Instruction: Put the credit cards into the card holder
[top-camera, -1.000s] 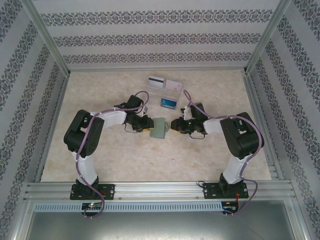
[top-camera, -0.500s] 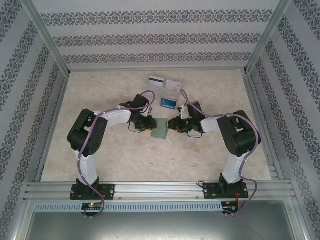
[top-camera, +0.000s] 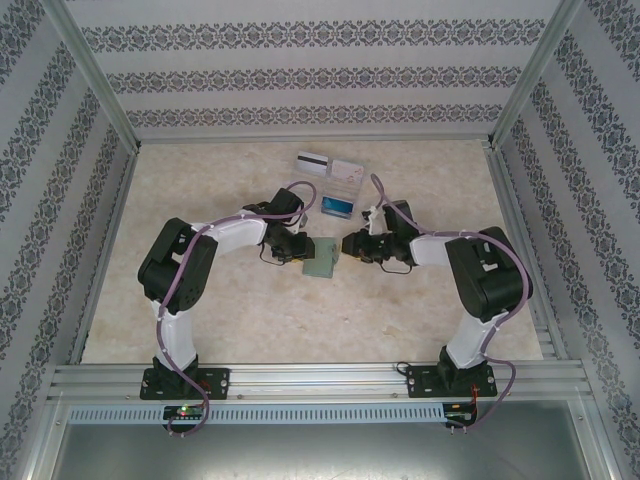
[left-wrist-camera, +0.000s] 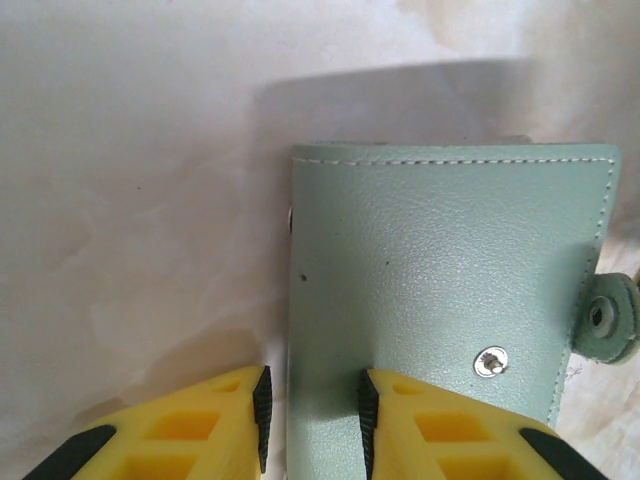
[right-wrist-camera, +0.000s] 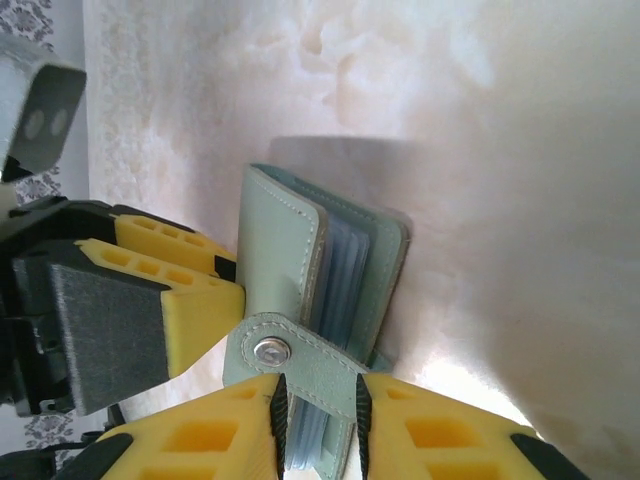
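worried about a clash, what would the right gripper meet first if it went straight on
The card holder, which the right gripper is just short of; just beyond, likely the left gripper, though depth is unclear.

**Robot test cell in a lab-style workspace**

Seen from above, this is a small boxed-in bench built for machine trials. Silver aluminium framing bars (top-camera: 320, 378) edge the front and rise at the corners. Upright panels papered in grey-and-white floral stripes (top-camera: 320, 75) wall in a pale cream, marble-patterned tabletop (top-camera: 250, 330). A black-and-white robot arm trailing purple cable (top-camera: 172, 300) stands bolted to the front rail on the left, and a matching arm (top-camera: 478, 290) on the right.
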